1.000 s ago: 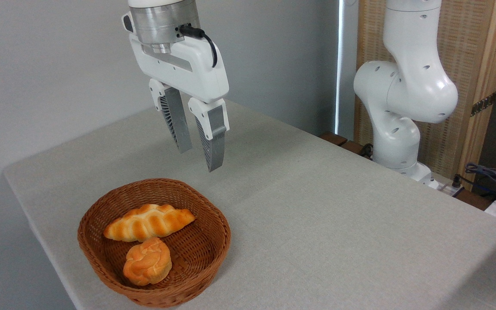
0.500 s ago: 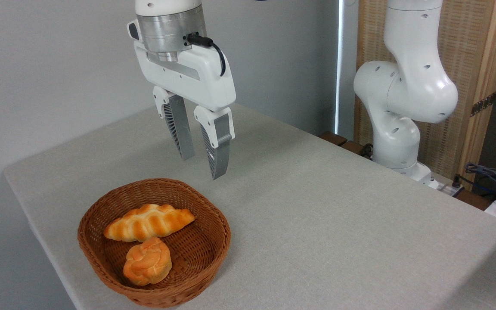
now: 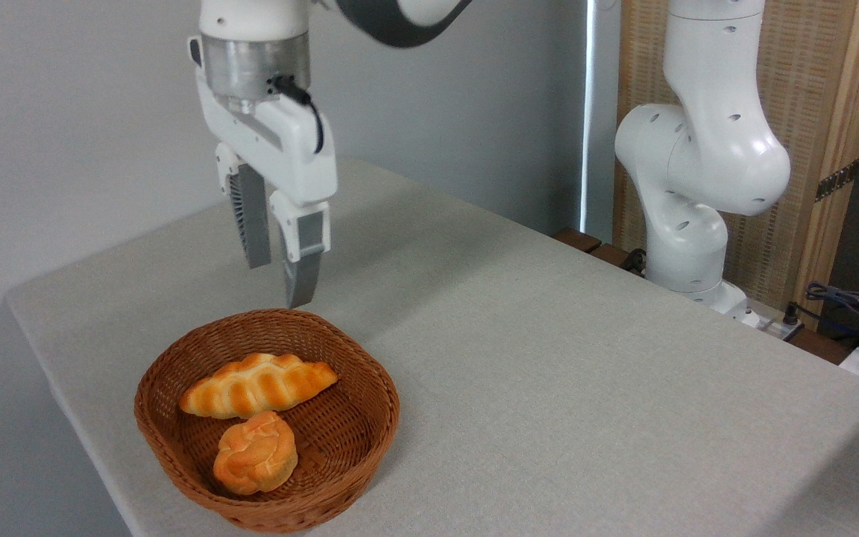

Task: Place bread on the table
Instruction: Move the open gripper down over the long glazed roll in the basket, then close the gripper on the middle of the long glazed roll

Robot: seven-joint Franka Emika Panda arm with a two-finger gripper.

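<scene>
You see the long braided golden-orange bread (image 3: pixel 258 385) lying in a round brown wicker basket (image 3: pixel 370 388) near the front left of the grey-beige cloth-covered table (image 3: pixel 549 358), with a smaller round knotted orange bun (image 3: pixel 256 453) just in front of it in the same basket. The white two-finger gripper (image 3: pixel 277 282) hangs in the air above the basket's back rim, pointing down and holding nothing. Its grey fingers (image 3: pixel 301 280) look fully spread with a wide gap, though this angle makes the gap hard to judge.

Empty hand (image 3: pixel 280 283) above basket (image 3: pixel 370 388), bread (image 3: pixel 258 385) and bun (image 3: pixel 256 453) inside
</scene>
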